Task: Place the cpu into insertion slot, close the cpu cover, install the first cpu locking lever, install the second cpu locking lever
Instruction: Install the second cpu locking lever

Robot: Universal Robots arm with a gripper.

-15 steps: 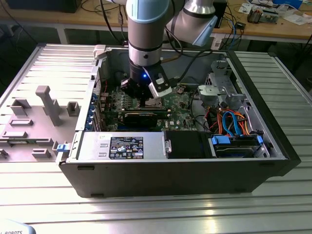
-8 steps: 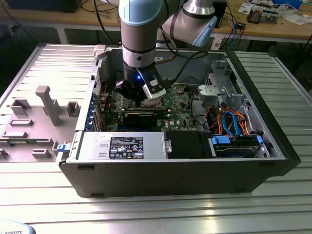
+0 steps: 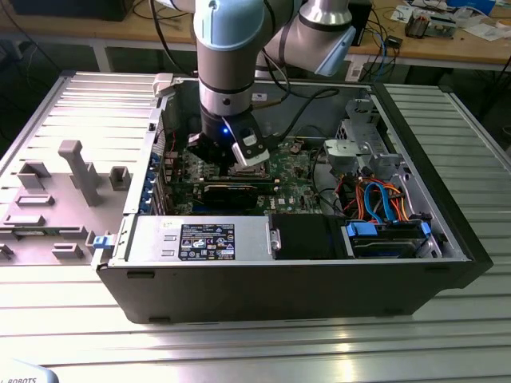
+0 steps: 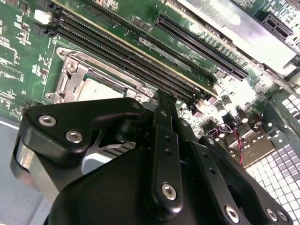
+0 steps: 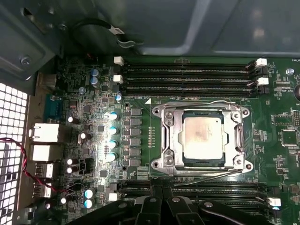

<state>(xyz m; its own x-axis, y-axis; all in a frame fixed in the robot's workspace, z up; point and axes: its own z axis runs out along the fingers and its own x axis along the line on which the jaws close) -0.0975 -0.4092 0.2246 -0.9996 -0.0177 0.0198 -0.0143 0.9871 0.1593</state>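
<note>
The robot's hand [image 3: 233,155] hangs low inside the open computer case [image 3: 447,231], poised just above the green motherboard [image 5: 140,140]; its fingers are closed, and nothing is seen in its grasp. In the first wrist view the cpu [image 5: 202,137] lies flat in the insertion slot [image 5: 165,140], with the cpu cover [image 5: 174,137] down around it, its window framing the silvery top. Thin wire locking levers [image 5: 220,174] run along the frame's edges; whether either is hooked home cannot be made out. Judged from this, the lever work is the step in hand, and doing it well would call for a steady push along the lever's own arc, keeping it clear of the cover's corner screws. Room is tight: long black memory slots [image 5: 187,75] flank the socket on two sides, a row of capacitors [image 5: 112,136] stands just beside it, and the case wall and drive cage [image 3: 359,148] hem in the arm at the exterior view's right.
</note>
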